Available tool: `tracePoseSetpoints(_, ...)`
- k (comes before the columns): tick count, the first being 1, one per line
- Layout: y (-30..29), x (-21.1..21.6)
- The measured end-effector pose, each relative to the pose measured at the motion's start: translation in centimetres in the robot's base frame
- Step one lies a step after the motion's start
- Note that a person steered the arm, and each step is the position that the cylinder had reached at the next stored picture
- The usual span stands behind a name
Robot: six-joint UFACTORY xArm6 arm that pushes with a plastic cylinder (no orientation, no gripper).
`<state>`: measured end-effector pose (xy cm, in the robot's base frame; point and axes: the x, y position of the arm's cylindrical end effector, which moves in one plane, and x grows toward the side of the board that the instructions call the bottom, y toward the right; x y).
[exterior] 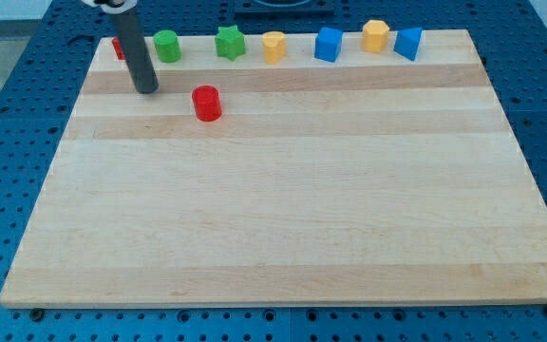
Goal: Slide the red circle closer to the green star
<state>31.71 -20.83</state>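
Observation:
The red circle (206,103) is a short red cylinder on the wooden board, towards the view's top left. The green star (230,43) sits at the board's top edge, above and slightly right of the red circle. My tip (146,89) touches the board to the left of the red circle, a block's width or more away, not touching it. The dark rod rises from the tip towards the view's top left.
Along the board's top edge stand a red block (118,47) partly hidden by the rod, a green circle (166,46), a yellow block (273,46), a blue block (328,44), a yellow hexagon (376,36) and a blue block (407,44).

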Motion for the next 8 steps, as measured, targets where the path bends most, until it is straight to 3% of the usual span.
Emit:
tracePoseSetpoints(1, 1.1, 5.7)
tracePoseSetpoints(2, 6.0, 7.6)
tracePoseSetpoints(4, 7.8, 3.6)
tracePoseSetpoints(6, 10.2, 5.2)
tracePoseSetpoints(8, 10.4, 2.9)
